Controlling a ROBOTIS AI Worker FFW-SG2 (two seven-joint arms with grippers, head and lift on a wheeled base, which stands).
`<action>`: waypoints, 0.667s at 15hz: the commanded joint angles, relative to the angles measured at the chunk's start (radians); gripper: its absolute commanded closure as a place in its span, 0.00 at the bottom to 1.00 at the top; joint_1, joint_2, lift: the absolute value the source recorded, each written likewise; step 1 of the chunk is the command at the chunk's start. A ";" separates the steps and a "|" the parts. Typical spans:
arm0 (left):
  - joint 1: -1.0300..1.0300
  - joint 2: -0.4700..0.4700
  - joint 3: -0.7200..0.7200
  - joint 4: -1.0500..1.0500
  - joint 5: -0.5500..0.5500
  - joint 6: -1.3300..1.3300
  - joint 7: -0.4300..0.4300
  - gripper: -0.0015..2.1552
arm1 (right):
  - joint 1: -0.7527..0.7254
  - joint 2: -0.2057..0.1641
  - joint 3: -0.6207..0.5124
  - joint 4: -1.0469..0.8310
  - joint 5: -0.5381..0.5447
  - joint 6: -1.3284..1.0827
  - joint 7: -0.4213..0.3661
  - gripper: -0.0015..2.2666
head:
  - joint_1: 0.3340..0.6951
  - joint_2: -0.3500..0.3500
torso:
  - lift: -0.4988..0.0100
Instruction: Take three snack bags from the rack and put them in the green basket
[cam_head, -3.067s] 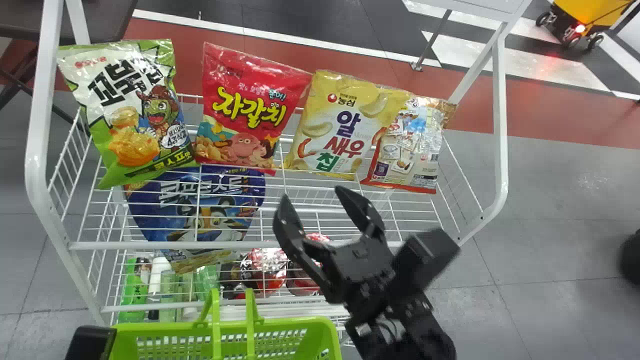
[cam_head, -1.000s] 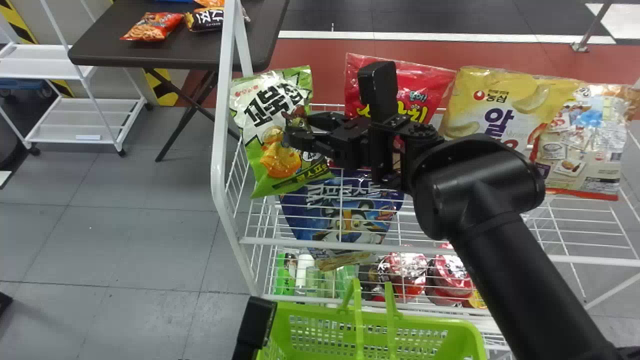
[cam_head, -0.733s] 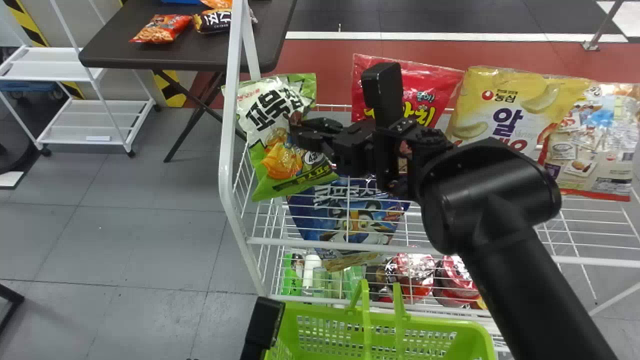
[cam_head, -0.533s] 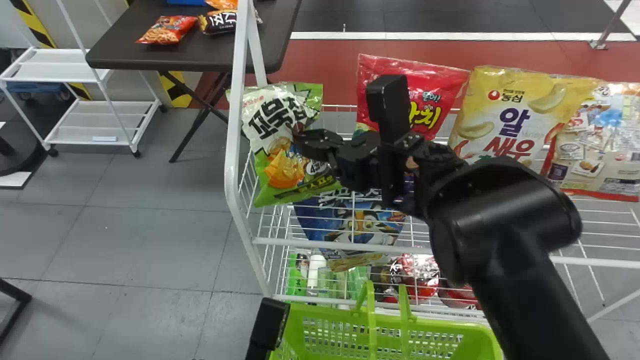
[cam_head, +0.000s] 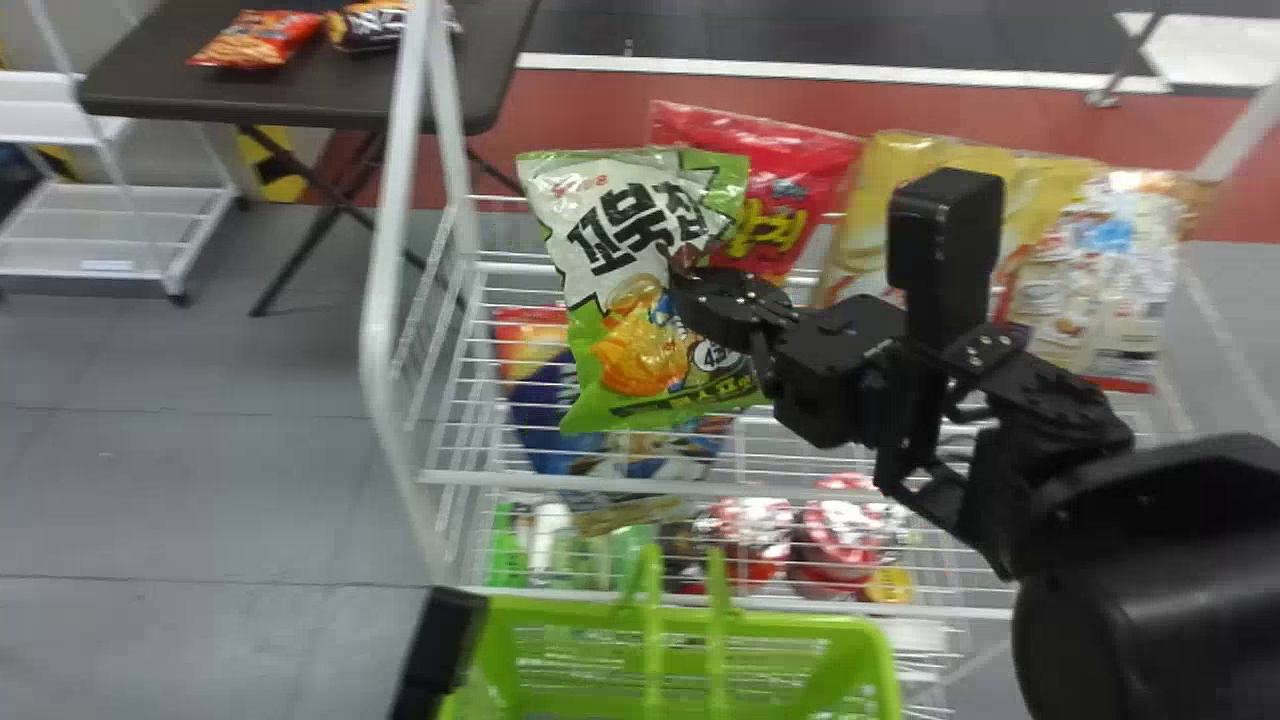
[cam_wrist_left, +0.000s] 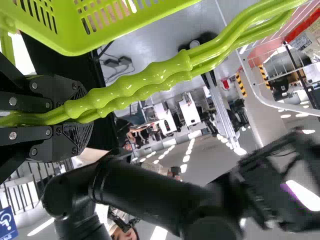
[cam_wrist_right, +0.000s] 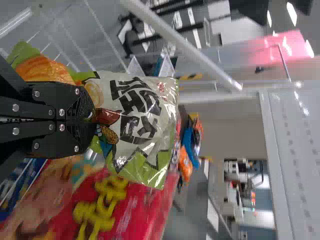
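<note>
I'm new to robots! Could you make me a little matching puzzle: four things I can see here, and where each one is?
1. Green-and-white bag
2. Red bag
3. Basket handles
4. Orange snack bag

A. On the dark table
B. Gripped by the left end effector
C. Gripped by the right end effector
D. Partly behind another bag

Pairs: 1-C; 2-D; 3-B; 4-A

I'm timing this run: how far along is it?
Looks done: grasping the green-and-white bag. In hand: that bag, in the right gripper at the rack; the left gripper holds the basket handles. Remaining: putting it in the green basket, then perhaps the red bag on the rack. Bags already inside: cannot tell.
</note>
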 joint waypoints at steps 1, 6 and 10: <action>-0.017 -0.010 0.002 0.004 -0.004 0.000 0.004 0.86 | 0.137 -0.025 -0.165 -0.156 -0.092 0.083 0.012 0.96 | 1.00 0.22 | 0.95; -0.026 -0.032 0.008 0.011 -0.029 -0.009 0.013 0.86 | 0.358 -0.007 -0.460 -0.357 -0.212 0.230 0.115 0.95 | 1.00 0.00 | 0.95; -0.029 -0.047 -0.009 0.006 -0.054 -0.012 0.027 0.86 | 0.402 0.076 -0.570 -0.391 -0.213 0.381 0.254 0.95 | 1.00 0.00 | 0.95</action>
